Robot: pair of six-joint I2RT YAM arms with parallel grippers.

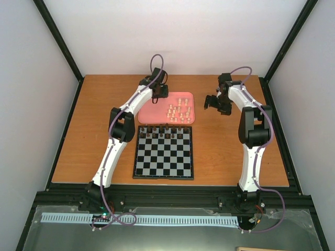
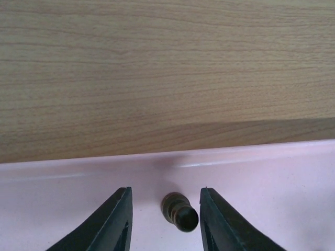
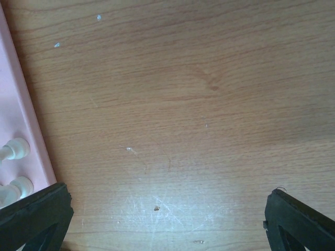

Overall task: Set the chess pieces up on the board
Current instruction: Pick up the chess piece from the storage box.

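Straddling a dark chess piece (image 2: 180, 212) in the pink tray (image 2: 272, 178): left pincer (image 2: 166, 191) spread, piece centred in gap, upright or toppled unclear. Right pincer (image 3: 167, 191) spread, farther off.

At the overhead frame's centre, the flat square chequerboard (image 1: 163, 157) shows black and silvery-white squares, thinly dark-bordered. Above it, the rounded pink tray (image 1: 154, 116) carries pale cream figurines (image 1: 178, 111); the wooden desk (image 1: 225, 151) is grained orange-brown.

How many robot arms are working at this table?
2. The left arm reaches over the pink tray beyond the board; the right arm hangs over bare table right of the tray. None seem hidden.
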